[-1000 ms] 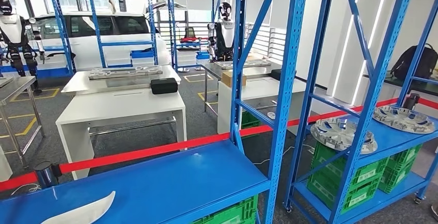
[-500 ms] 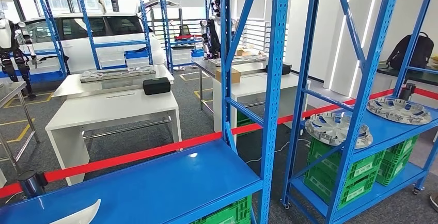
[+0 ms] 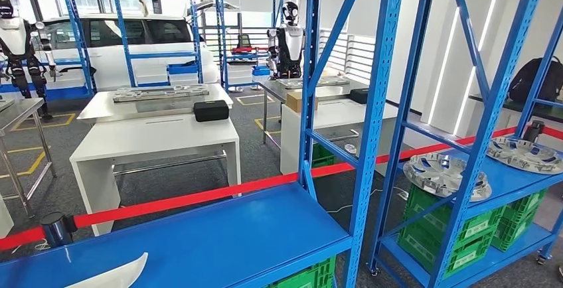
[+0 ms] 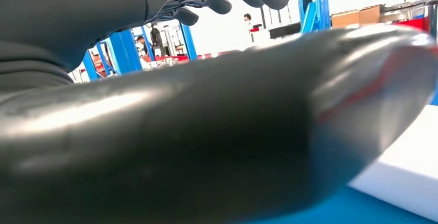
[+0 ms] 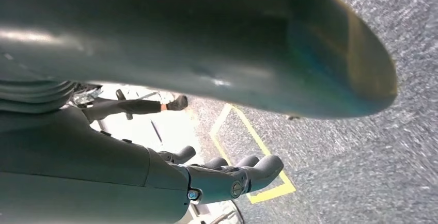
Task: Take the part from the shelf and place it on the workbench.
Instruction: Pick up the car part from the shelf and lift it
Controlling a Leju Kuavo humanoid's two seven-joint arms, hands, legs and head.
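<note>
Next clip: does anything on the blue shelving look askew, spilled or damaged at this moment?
Nothing stands out. The two silver wheel covers lie flat on the right-hand shelf, the green crates sit squarely beneath, and a white part rests on the near shelf.

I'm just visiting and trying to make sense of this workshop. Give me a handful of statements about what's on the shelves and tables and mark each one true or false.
1. A white curved part lies on the near blue shelf. True.
2. The two silver wheel covers sit on the white table. False: they rest on the blue shelf to the right.
3. A red barrier tape runs behind the near shelf. True.
4. The crates under the right shelf are yellow. False: they are green.
5. A black case sits on the white table. True.
</note>
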